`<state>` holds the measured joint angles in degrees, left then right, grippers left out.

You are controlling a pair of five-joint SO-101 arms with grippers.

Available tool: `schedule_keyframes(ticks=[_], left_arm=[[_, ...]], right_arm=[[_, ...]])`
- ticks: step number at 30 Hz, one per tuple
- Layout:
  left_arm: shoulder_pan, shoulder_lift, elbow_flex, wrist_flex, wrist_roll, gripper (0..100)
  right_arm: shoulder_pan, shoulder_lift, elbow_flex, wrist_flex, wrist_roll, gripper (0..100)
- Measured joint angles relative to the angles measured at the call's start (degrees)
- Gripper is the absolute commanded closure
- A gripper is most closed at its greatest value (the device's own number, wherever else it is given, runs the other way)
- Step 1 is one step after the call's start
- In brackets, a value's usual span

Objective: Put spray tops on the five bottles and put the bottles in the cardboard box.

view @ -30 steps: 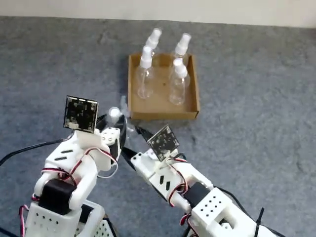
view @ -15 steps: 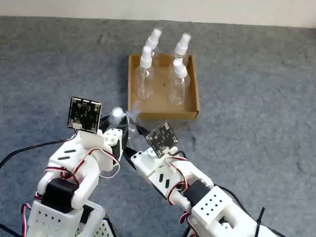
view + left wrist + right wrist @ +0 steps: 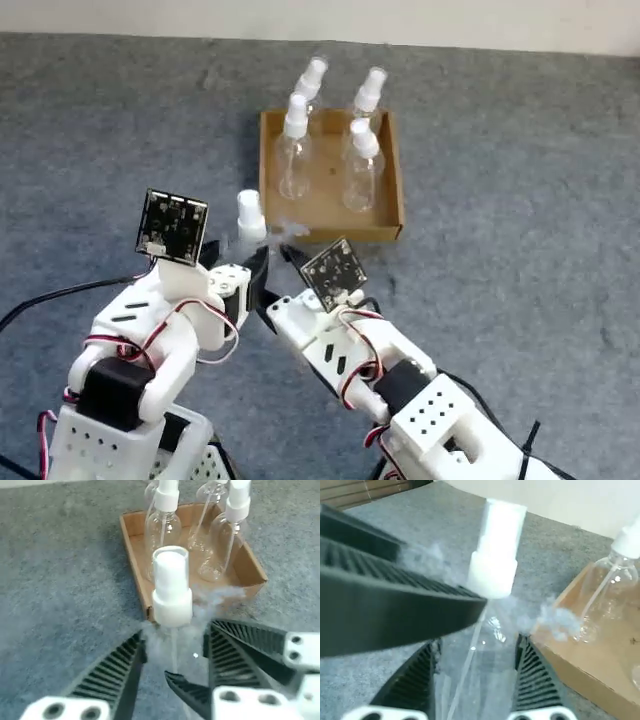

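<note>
Fifth bottle [image 3: 485, 630] is pinched by one gripper. Your right gripper [image 3: 476, 652] has its two ribbed jaws pressed against the clear body, low down. Your left gripper [image 3: 175, 637] is opening around the same bottle higher up, about the shoulder, one jaw on each side. In the left wrist view one black finger of the right gripper pokes in below the bottle, between the left jaws.

You have the bottle upright, with its white spray top [image 3: 171, 587] seated on the neck and its thin dip tube running down inside the clear body. It is lifted off the grey carpet [image 3: 500, 250], just outside the near left corner of the cardboard box [image 3: 330, 235].

Inside the box, four other bottles [image 3: 294, 165] stand upright in two rows, two near and two far. Each is capped with a white spray top. Both arms come in from the near side, left arm on the left, right arm on the right, meeting at the bottle.
</note>
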<state>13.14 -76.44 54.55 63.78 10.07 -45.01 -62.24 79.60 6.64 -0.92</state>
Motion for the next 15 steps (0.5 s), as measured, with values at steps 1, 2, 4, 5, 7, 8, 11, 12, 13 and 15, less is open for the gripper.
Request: schedule_keyframes(ticks=[1, 2, 4, 5, 7, 8, 11, 12, 13, 15], left_arm=[[0.0, 0.0, -0.26, 0.18, -0.97, 85], [0.0, 0.0, -0.62, 0.18, -1.85, 84], [-0.09, -0.97, -0.79, 0.18, -2.81, 84], [-0.62, -1.93, -0.79, 0.18, -3.08, 84], [-3.69, -4.84, -0.79, 0.18, -3.34, 84], [-5.54, -6.68, -0.62, 0.18, -3.52, 84], [-8.0, -12.22, 2.73, -0.7, -5.98, 84], [-8.0, -13.63, 4.13, -1.93, -7.12, 84], [-7.91, -14.68, 5.89, -3.52, -8.18, 84], [-7.74, -15.38, 8.88, -6.24, -9.58, 84]], right_arm=[[0.88, 0.0, 0.0, 0.0, 0.0, 99.5], [2.02, 0.0, 0.0, 0.0, 0.0, 99.5], [4.75, 0.0, 0.0, 0.0, 0.0, 99.5], [6.15, 0.0, -0.53, 0.0, 0.0, 99.5], [8.26, 0.0, -2.64, 0.35, 0.0, 99.5], [9.05, 0.0, -4.22, 1.05, 0.0, 99.5], [10.11, 1.67, -10.99, 5.1, 0.0, 99.5], [10.11, 3.16, -13.8, 6.59, 0.0, 99.5], [10.29, 4.92, -16.7, 8.18, 0.0, 99.5], [10.46, 9.05, -22.77, 11.25, 0.0, 99.5]])
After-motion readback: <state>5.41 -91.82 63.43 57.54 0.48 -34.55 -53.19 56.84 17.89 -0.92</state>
